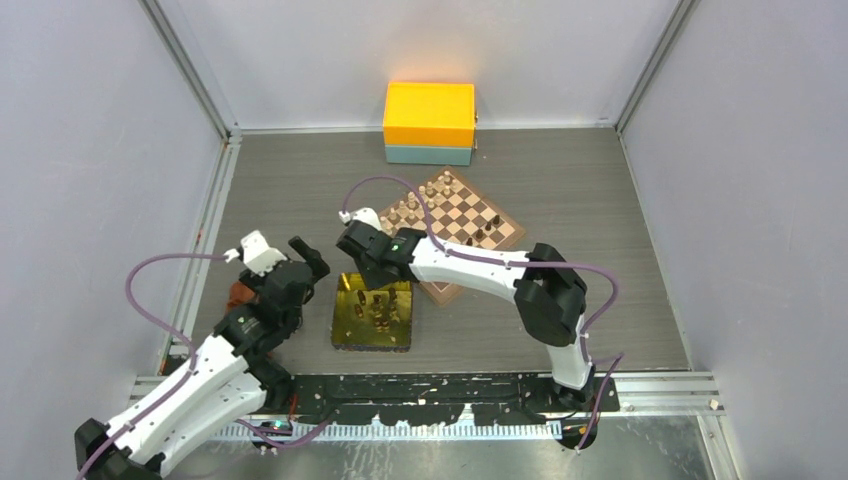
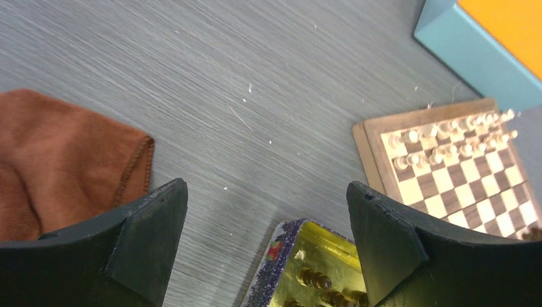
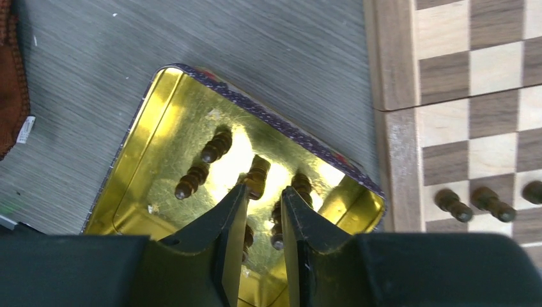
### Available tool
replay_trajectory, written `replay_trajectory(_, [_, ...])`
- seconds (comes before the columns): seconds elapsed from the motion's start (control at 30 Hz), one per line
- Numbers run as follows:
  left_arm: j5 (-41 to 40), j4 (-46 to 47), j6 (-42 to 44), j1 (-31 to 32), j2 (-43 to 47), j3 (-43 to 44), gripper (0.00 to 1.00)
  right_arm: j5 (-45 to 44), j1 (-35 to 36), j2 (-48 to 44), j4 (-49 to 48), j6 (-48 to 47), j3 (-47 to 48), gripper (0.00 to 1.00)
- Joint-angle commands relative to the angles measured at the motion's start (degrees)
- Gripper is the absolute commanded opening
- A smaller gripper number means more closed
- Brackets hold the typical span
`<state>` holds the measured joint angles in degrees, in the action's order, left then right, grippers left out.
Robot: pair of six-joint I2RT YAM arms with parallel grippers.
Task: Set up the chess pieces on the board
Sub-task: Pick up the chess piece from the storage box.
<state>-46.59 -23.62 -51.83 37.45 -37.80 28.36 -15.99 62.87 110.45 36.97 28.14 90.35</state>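
Observation:
Several dark-brown chess pieces lie in the gold tray; a few more stand on the board. My right gripper hangs low over the tray, open with a narrow gap. Its fingertips are still above the lying dark pieces. In the top view the right gripper is over the tray's far edge, left of the board. My left gripper is wide open and empty, above the table by the tray's left corner.
Pale beige chessmen stand in rows on the board's far-left side. An orange and teal box stands behind the board by the back wall. A brown cloth lies on the table left of the left gripper. Grey walls enclose the table.

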Motion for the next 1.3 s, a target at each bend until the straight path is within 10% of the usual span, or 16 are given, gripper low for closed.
replay_trajectory(0.0, [-8.40,-4.45,-4.76,0.13,5.82,-0.42,0.95,1.77,1.27,1.26,-2.15,-0.70,4.20,0.33])
replay_trajectory(1.27, [-13.18,-14.39,-11.17,0.13,18.01,-2.26,0.95,3.85,2.91,10.27,-1.58,0.19,9.81,0.35])
